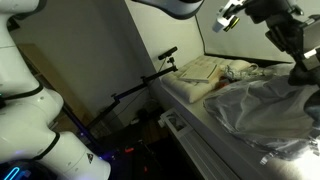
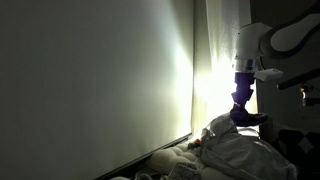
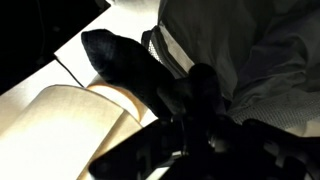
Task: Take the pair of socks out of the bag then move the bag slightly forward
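Gripper (image 3: 188,95) clenched on the pair of socks (image 3: 112,55), dangling beside the bag (image 3: 250,50). I'd swing wide of its rim, over the cream cloth (image 3: 70,125), then release.

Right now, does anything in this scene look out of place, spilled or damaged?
Nothing looks spilled or damaged. Only the socks are off their place: they hang from the shut gripper above the bag, which lies crumpled beside the cream cloths.
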Tool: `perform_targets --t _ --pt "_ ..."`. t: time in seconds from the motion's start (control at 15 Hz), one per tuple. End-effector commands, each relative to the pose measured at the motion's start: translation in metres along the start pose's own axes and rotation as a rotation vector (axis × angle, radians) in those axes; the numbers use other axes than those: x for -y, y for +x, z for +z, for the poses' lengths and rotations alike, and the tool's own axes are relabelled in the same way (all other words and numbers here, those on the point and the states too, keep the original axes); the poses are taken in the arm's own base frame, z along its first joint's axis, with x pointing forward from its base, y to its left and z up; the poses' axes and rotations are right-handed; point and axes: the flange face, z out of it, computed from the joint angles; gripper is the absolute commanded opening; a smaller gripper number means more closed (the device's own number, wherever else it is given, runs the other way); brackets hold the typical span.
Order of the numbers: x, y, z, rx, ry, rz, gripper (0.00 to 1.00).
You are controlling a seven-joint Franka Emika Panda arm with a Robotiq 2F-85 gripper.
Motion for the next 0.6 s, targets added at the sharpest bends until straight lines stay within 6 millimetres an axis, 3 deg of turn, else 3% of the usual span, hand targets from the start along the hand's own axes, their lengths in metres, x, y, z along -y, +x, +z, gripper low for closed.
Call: perform_targets --t 0.0,0.13,0.53 --pt "0.01 -0.018 -0.004 0.079 -0.182 0.005 0.05" --pt "0.025 -0.035 -0.009 0.165 -0.066 -0.131 0.05" --pt "0.045 -0.047 -0.014 0.305 0.163 -0.377 0.05"
